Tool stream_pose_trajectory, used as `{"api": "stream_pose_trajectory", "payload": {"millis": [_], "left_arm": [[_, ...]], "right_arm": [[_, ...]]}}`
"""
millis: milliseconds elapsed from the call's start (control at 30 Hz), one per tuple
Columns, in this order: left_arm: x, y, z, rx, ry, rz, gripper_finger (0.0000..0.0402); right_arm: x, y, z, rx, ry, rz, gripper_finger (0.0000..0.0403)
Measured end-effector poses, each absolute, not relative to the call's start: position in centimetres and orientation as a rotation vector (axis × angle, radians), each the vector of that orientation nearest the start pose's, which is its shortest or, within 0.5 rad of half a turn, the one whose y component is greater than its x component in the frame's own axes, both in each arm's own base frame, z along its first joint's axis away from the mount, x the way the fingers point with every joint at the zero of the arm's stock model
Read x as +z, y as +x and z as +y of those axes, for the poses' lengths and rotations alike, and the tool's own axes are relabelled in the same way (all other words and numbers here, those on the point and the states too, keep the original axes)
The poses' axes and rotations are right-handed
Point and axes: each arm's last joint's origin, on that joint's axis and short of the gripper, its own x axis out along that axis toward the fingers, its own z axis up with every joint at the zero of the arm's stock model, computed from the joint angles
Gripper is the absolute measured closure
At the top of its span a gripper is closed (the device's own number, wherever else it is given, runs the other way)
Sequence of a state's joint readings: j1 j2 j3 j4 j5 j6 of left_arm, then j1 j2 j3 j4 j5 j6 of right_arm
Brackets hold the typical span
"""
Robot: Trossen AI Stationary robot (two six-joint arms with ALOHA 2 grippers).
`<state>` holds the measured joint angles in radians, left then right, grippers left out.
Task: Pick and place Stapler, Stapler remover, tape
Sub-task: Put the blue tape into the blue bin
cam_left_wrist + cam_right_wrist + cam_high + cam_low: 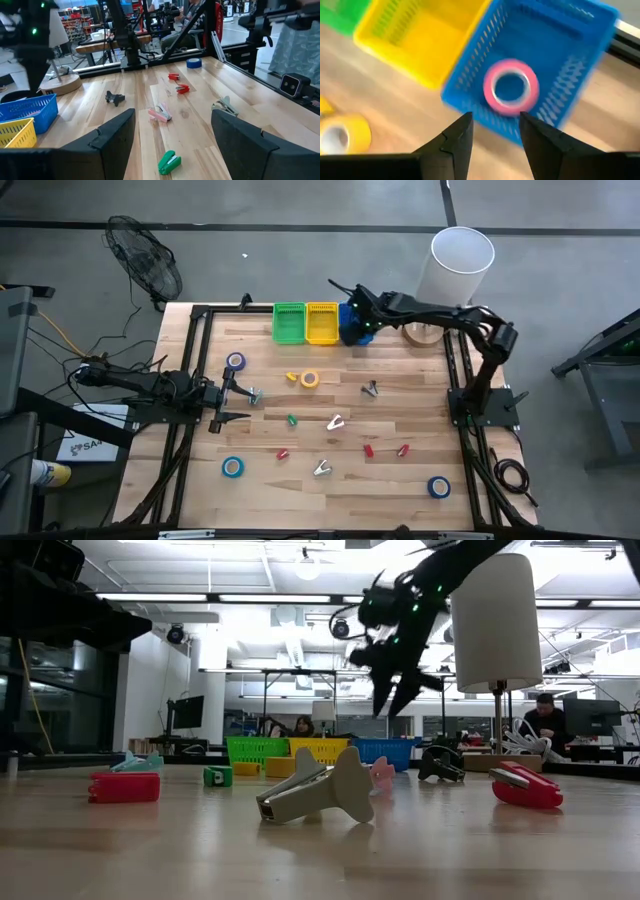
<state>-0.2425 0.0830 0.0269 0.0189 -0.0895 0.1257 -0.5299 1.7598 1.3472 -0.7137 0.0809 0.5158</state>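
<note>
**One pink tape in the blue basket**

One pink tape point(511, 93) lies flat in the blue basket point(570, 40). It is a small ring with a hole in the middle. It looks light and stiff, and its side may be smooth, so pinching across the rim, one finger in the hole, seems best. The right gripper point(495, 131) hangs just over the basket with its fingers apart and empty. A yellow tape point(342, 132) lies on the table point(400, 480) near the yellow basket point(420, 35). Far across, the left gripper point(232, 400) waits, spread wide, holding nothing.
</note>
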Motion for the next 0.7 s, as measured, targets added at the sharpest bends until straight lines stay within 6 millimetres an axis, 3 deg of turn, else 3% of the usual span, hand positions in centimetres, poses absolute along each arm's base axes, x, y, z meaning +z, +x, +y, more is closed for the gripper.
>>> {"api": "stream_pose_trajectory", "payload": {"millis": [300, 700], "left_arm": [[16.8, 9.9, -2.2, -0.155, 0.132, 0.027, 0.0143], [16.8, 9.9, -2.2, -0.155, 0.132, 0.027, 0.0143]], "right_arm": [[26.1, 28.7, -11.3, -0.928, 0.614, 1.178, 0.0257], [26.5, 29.2, -2.3, -0.845, 0.596, 1.253, 0.0258]]}}
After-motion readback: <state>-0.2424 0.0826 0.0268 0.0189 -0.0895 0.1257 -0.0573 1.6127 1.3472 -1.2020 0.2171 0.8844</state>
